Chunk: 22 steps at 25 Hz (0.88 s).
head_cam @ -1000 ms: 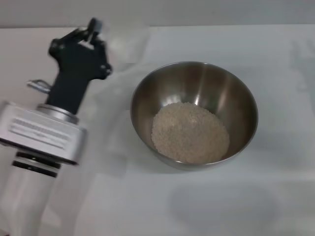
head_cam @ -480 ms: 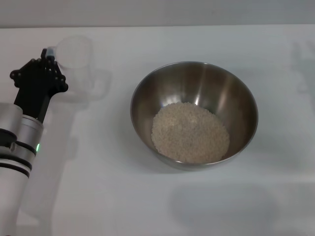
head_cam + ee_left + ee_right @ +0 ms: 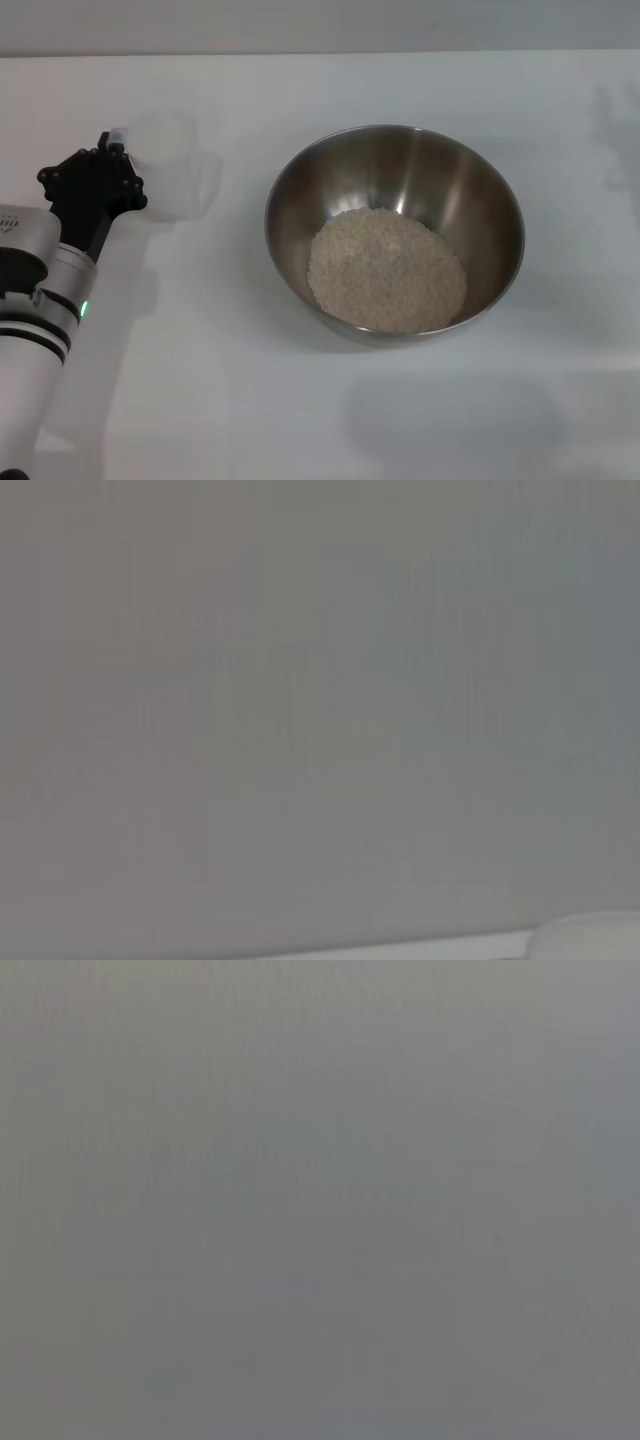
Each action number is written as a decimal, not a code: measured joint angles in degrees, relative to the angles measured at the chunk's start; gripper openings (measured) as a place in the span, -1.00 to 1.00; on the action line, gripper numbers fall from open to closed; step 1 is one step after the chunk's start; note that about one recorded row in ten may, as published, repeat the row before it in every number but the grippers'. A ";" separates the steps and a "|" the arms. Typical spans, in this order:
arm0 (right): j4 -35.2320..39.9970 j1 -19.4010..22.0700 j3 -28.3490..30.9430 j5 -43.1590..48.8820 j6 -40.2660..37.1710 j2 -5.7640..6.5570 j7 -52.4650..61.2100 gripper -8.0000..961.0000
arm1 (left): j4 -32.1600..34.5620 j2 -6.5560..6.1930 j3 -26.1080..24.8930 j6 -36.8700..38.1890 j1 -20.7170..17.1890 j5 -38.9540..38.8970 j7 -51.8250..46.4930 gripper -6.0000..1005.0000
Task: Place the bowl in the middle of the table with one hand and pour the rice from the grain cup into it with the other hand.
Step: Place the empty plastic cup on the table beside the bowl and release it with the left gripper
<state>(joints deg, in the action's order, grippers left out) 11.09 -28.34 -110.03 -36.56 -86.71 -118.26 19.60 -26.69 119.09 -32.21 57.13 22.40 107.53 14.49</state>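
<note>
The steel bowl (image 3: 450,185) stands in the middle of the white table (image 3: 300,410) with a heap of pale rice (image 3: 385,268) in it. The clear grain cup (image 3: 172,165) is upright and looks empty, to the left of the bowl and apart from it. My left gripper (image 3: 113,147) is at the cup's left side and shut on its handle side. A pale rounded edge shows in the left wrist view (image 3: 590,935); I cannot tell what it is. My right gripper is out of view, and the right wrist view shows only plain grey.
My left arm (image 3: 40,320) runs along the table's left side with a green light lit. The table's far edge (image 3: 320,52) meets a grey wall at the back.
My left gripper swung away from the bowl to the left with the cup, turned it upright, and has now brought it a little nearer and lower. The bowl and rice have not moved.
</note>
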 joint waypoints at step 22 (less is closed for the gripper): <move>-0.02 -0.06 0.00 -0.05 -0.15 0.06 0.00 -0.18 | 0.61 -0.44 0.17 -3.95 0.45 0.36 -0.23 -0.68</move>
<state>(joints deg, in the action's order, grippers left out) 11.07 -28.40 -110.03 -36.61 -86.86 -118.21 19.60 -26.08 118.65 -32.04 53.17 22.84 107.89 14.26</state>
